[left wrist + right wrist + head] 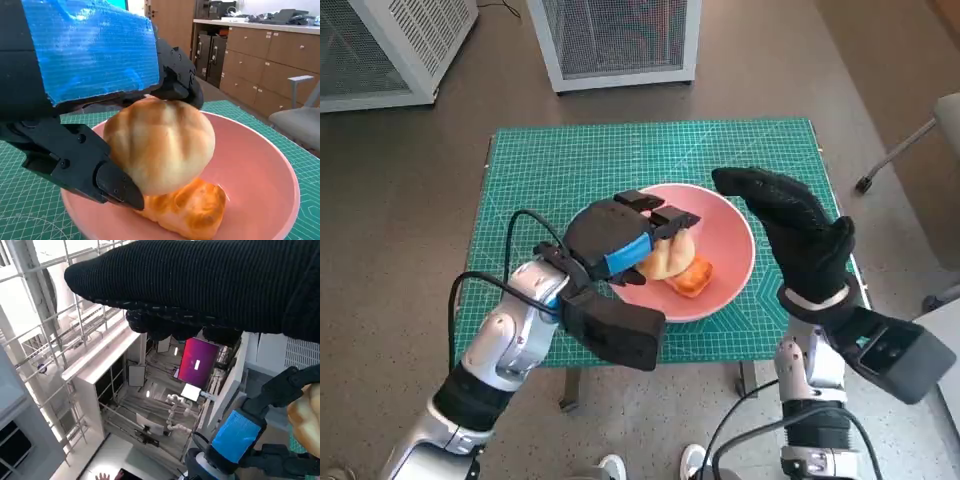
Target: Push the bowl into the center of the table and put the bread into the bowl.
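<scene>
- Landmark: pink bowl (725, 250), sitting on the green cutting mat (570, 160) that covers the table, a bit toward the robot's side and right of the mat's middle.
- Left hand (620, 240) is over the bowl's left rim, fingers reaching into the bowl.
- It grips the pale round bread roll (160, 142): left wrist view shows black fingers (80, 160) pressed on one side of the roll and more black fingers on the far side, blue tape on the hand's back above.
- Roll is inside the bowl's outline, resting on or just touching a second, orange-glazed bread piece (187, 210) that lies on the bowl floor.
- In the head view the orange piece sits just right of the roll, near the bowl's centre.
- Right hand (795, 230) hovers by the bowl's right rim, above the mat; holds nothing, gloved fingers extended and pointing toward the bowl's far rim. It does not touch the rim.
- Right wrist view: glove across the top, left hand's blue tape and a sliver of the roll at the lower right edge; background is racks and a screen, turned sideways.
- White mesh cabinets (620, 40) stand on the floor beyond the bowl's far side of the table.
</scene>
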Available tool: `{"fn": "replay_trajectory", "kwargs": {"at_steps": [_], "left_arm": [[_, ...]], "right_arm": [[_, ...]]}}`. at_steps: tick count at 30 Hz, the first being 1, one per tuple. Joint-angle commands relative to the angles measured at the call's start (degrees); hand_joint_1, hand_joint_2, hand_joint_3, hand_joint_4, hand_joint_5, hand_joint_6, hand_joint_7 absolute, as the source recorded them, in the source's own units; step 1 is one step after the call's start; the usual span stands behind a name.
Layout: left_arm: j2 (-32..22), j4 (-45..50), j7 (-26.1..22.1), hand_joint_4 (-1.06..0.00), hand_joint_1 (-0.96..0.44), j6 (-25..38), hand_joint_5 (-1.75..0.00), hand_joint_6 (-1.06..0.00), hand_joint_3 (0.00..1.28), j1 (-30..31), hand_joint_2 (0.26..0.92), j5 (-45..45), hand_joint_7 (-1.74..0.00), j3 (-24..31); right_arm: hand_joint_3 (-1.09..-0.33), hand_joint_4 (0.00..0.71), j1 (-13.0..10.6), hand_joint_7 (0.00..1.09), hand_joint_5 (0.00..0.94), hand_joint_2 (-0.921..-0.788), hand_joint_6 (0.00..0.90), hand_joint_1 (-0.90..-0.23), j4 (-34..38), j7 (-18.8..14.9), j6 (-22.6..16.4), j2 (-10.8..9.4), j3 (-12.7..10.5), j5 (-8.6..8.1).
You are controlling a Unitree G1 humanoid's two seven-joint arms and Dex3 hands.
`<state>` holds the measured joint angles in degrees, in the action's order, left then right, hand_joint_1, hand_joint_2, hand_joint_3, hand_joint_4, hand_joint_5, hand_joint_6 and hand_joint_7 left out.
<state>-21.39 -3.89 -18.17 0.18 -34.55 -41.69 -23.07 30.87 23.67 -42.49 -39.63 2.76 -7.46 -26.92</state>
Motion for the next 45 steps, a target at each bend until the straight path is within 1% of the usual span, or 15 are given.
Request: {"fn": "replay_trajectory", "kwargs": {"at_steps": [1,9,13,17,20,21,24,26,28,31,33,35,38,41,45], "left_arm": [[-0.30,2.40,-1.38,-0.19,-0.39,0.64,0.00,-0.29,0.01,1.24,0.811,2.50,-0.11,1.99],[-1.40,5.94,-4.51,-0.17,-0.38,0.75,0.00,-0.27,0.00,2.72,0.809,9.91,-0.08,6.85],[-2.13,8.17,-6.21,-0.16,-0.36,0.72,0.00,-0.26,0.00,3.36,0.810,15.61,-0.07,10.92],[-1.83,10.28,-6.85,-0.15,-0.37,0.03,0.00,-0.26,0.01,4.96,0.825,23.65,-0.06,16.21],[-0.31,10.84,-6.10,-0.15,-0.38,-2.38,0.00,-0.26,0.02,6.18,0.840,30.56,-0.06,20.05],[1.01,10.65,-5.02,-0.16,-0.40,-5.44,0.00,-0.28,0.02,6.75,0.859,34.22,-0.06,22.31],[2.76,10.21,-3.34,-0.17,-0.42,-10.57,-0.01,-0.30,0.03,7.52,0.883,39.39,-0.08,25.52],[3.46,10.17,-1.91,-0.18,-0.45,-12.99,-0.01,-0.26,0.04,7.75,0.894,40.42,-0.15,26.57],[4.40,9.89,-0.40,-0.18,-0.47,-15.61,-0.01,-0.11,0.07,7.95,0.907,41.39,-0.44,27.40],[6.20,7.91,1.21,-0.19,-0.50,-20.79,-0.01,-0.04,0.10,8.12,0.916,43.74,-0.58,28.69],[7.33,6.07,1.73,-0.19,-0.53,-24.19,-0.01,-0.02,0.14,8.30,0.919,45.55,-0.60,29.40],[8.45,4.08,1.80,-0.19,-0.55,-27.22,-0.01,-0.01,0.17,8.39,0.920,47.55,-0.61,29.93],[9.96,1.53,1.46,-0.19,-0.58,-30.50,0.00,-0.03,0.20,8.27,0.921,50.52,-0.55,30.32],[11.49,0.09,0.68,-0.19,-0.61,-32.86,0.00,-0.10,0.22,8.35,0.921,53.29,-0.40,30.15],[12.60,-1.00,-0.72,-0.18,-0.62,-34.98,0.00,-0.16,0.22,8.31,0.921,55.94,-0.30,29.72]], "right_arm": [[-0.656,0.232,-0.27,0.71,0.170,-0.921,-0.001,-0.560,0.91,-0.26,0.63,0.16,-0.48,-0.57],[-0.645,0.235,0.11,0.71,0.177,-0.921,-0.001,-0.559,0.68,-0.26,0.36,0.58,-0.90,-0.49],[-0.635,0.240,0.57,0.71,0.178,-0.921,-0.001,-0.557,0.81,-0.30,0.43,0.92,-1.31,-0.71],[-0.624,0.247,1.14,0.71,0.173,-0.921,-0.001,-0.556,0.72,-0.29,0.73,1.26,-1.67,-1.03],[-0.612,0.265,1.51,0.71,0.147,-0.921,0.002,-0.556,0.45,-0.14,0.81,1.51,-1.91,-1.18],[-0.600,0.297,1.90,0.69,0.097,-0.921,0.018,-0.557,-0.12,0.24,0.92,1.62,-2.00,-1.15],[-0.589,0.309,2.54,0.69,0.088,-0.921,0.032,-0.557,-1.00,0.88,0.98,1.82,-2.06,-1.07],[-0.586,0.313,2.94,0.69,0.085,-0.921,0.036,-0.557,-1.23,1.24,0.76,1.95,-2.17,-0.83],[-0.583,0.316,3.27,0.69,0.082,-0.921,0.039,-0.556,-1.54,1.64,0.50,2.06,-2.25,-0.52],[-0.582,0.319,3.86,0.68,0.078,-0.921,0.039,-0.556,-1.99,2.42,-0.04,2.18,-2.19,0.37],[-0.582,0.320,4.26,0.68,0.076,-0.921,0.038,-0.555,-2.07,2.84,-0.46,2.26,-2.12,0.98],[-0.583,0.321,4.68,0.67,0.073,-0.921,0.035,-0.554,-2.04,3.15,-0.76,2.35,-2.09,1.46],[-0.584,0.322,5.43,0.67,0.069,-0.921,0.030,-0.555,-1.82,3.59,-0.88,2.50,-2.03,1.86],[-0.586,0.321,6.29,0.67,0.064,-0.921,0.035,-0.558,-1.54,4.02,-0.50,2.70,-2.07,1.78],[-0.560,0.328,7.05,0.68,0.061,-0.921,0.059,-0.561,-1.91,4.75,0.85,2.66,-1.95,1.24]]}}
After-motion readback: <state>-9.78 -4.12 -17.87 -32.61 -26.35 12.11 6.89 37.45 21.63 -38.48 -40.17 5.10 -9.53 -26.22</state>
